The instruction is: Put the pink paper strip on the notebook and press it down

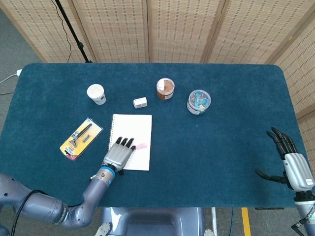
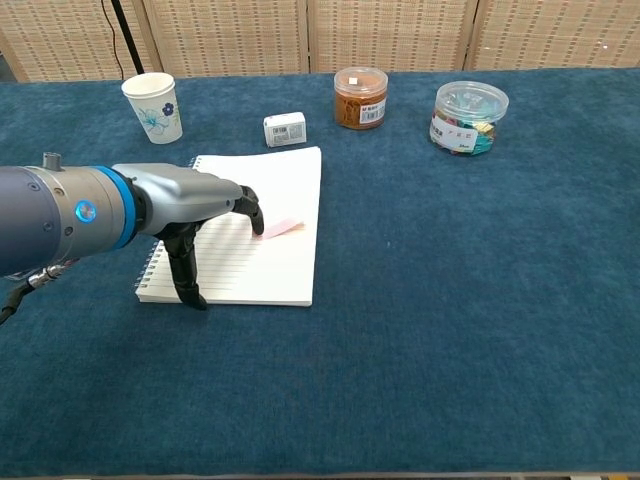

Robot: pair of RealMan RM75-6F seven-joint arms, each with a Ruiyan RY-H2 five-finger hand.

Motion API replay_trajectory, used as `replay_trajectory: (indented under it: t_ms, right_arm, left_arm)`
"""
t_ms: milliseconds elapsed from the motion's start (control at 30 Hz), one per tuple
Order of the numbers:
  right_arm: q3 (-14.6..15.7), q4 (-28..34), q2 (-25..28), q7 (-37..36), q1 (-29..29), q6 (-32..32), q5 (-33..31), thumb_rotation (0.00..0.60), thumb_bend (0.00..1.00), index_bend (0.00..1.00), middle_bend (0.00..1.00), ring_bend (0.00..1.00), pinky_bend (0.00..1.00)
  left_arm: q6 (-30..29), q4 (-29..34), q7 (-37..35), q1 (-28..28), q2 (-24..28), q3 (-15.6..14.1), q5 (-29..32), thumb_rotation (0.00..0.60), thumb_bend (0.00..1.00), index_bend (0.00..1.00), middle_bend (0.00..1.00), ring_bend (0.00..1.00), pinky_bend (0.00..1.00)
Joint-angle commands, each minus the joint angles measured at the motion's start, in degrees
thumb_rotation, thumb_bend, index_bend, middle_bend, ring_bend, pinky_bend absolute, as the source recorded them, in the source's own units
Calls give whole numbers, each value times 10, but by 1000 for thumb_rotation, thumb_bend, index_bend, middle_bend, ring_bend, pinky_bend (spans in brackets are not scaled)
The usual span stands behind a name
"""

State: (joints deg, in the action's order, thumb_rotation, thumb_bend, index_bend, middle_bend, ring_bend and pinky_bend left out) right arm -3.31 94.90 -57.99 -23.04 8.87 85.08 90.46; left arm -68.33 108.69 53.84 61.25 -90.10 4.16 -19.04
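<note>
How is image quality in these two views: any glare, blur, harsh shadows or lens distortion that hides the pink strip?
Head view: even, soft light, no glare; the pink paper strip is small but sharp on the notebook. Chest view: the left hand looms large and casts only a faint shadow on the page; the strip is clearly visible beside its fingertips. The table's far edge bows slightly.
</note>
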Motion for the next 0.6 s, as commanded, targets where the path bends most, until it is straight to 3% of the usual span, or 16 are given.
replay_trajectory:
  t_ms: [33, 600]
  right_arm:
    - [-1, -1, 0, -2, 1, -2, -2, 600, 0, 8, 0, 0, 0]
    - [-2, 1, 3, -6, -2, -2, -1, 600, 0, 8, 0, 0, 0]
  left_arm:
    - [2, -2, 0, 0, -1, -1, 1, 600, 0, 206, 0, 0, 0]
    - [3, -5, 1, 2, 0, 1, 7, 600, 0, 206, 0, 0, 0]
